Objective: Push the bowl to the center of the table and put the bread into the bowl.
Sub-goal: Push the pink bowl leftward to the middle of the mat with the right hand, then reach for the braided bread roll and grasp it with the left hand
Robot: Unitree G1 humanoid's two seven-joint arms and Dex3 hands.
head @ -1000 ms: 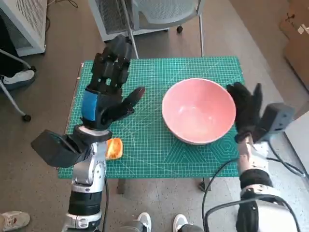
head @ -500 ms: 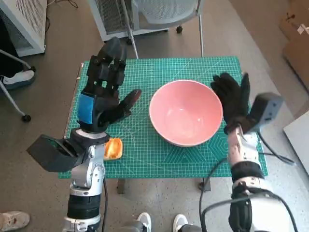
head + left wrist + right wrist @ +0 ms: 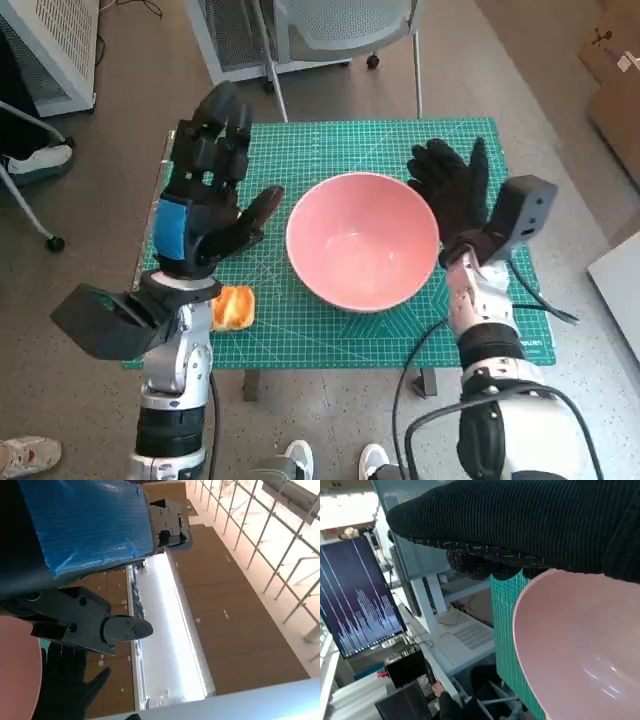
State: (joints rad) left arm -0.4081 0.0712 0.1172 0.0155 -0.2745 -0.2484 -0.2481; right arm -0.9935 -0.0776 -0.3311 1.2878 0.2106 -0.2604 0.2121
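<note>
My right hand (image 3: 452, 195) is pushing against the right side of the bowl (image 3: 362, 240), fingers spread and pointing away from me, gripping nothing. The pink bowl stands upright on the green mat (image 3: 330, 150) that covers the surface, close to its middle, and has nothing in it. In the right wrist view the glove (image 3: 530, 525) lies just over the bowl's rim (image 3: 520, 630), with the mat (image 3: 506, 630) showing past it.

My left hand (image 3: 205, 195) hangs over the left part of the mat, fingers wide apart and holding nothing, its thumb reaching toward the bowl but not touching it. The left wrist view shows the blue tape (image 3: 85, 525) on its back and one black finger (image 3: 95, 627) stretched out, with a slice of the bowl (image 3: 17, 670) and the gloved hand (image 3: 70, 680) beyond.

The bread (image 3: 233, 307) lies on the mat near its front left corner, beside my left forearm, well apart from the bowl

A white chair (image 3: 330, 30) stands behind the surface, and a person's shoes (image 3: 335, 462) show at the front
</note>
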